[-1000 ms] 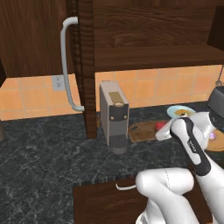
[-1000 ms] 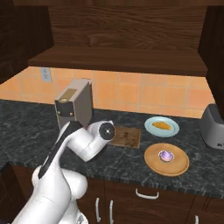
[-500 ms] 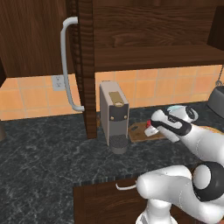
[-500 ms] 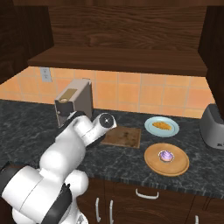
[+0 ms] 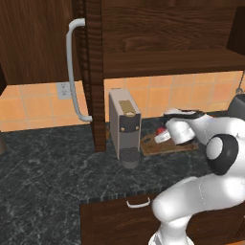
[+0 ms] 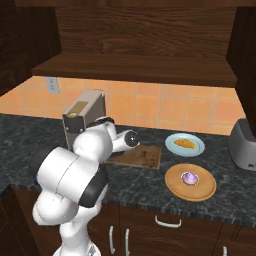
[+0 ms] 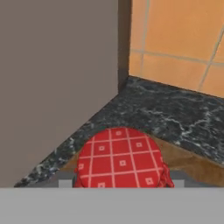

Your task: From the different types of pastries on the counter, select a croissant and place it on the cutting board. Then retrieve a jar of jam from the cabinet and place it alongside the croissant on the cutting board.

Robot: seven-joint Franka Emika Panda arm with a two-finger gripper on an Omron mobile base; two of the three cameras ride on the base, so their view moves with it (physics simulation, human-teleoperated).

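Jar of jam (image 7: 120, 158) sits low over cutting board (image 6: 142, 157) beside coffee machine (image 5: 124, 125), prob. for placing; gripper (image 5: 165, 135) clamps it.

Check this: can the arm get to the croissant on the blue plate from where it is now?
Probably yes: the croissant lies uncovered, nothing stands between, but the gripper seems to hold the jar of jam.
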